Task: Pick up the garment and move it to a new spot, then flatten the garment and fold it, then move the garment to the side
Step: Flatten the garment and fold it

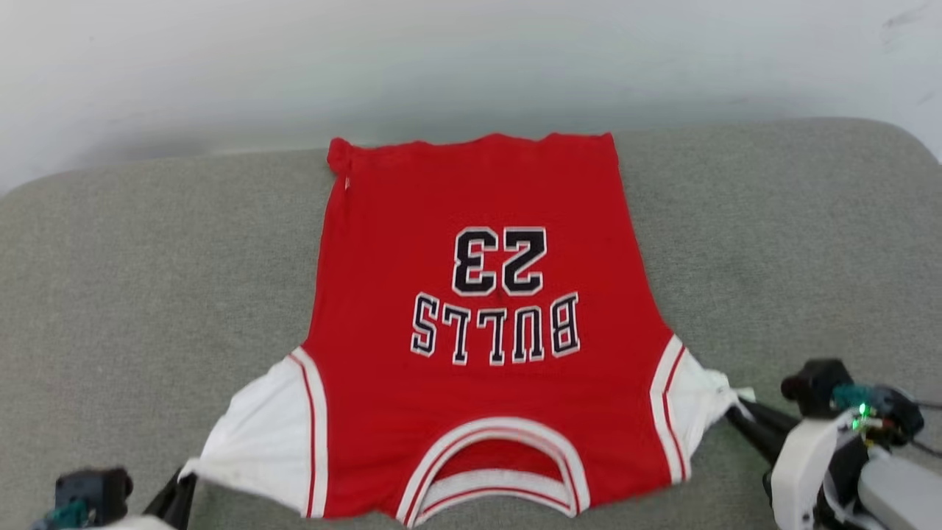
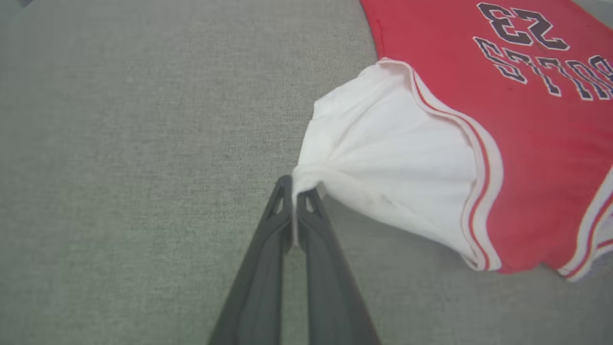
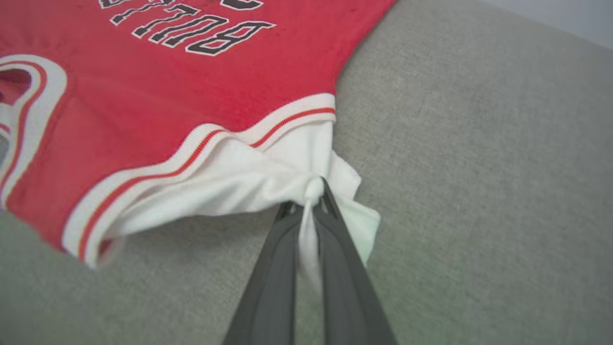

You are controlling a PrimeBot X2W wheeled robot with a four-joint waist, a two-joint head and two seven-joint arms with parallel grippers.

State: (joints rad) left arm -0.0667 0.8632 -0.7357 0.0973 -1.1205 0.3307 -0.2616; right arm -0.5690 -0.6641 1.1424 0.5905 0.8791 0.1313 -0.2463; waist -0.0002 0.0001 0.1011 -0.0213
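The garment (image 1: 478, 316), a red jersey with white sleeves and black "BULLS 23" print facing up, lies spread on the grey cushion, collar toward me and hem toward the wall. My left gripper (image 1: 188, 471) is shut on the tip of the white sleeve at the lower left; the cloth bunches between its dark fingers (image 2: 268, 230). My right gripper (image 1: 732, 408) is shut on the other white sleeve (image 3: 268, 182) at the lower right, with a strip of white cloth pinched between its fingers (image 3: 340, 249). Both sleeves are pulled outward into points.
The grey cushion (image 1: 147, 294) stretches wide to the left and right of the jersey. A pale wall (image 1: 471, 59) rises behind its far edge. The hem's far left corner (image 1: 340, 156) is slightly rolled.
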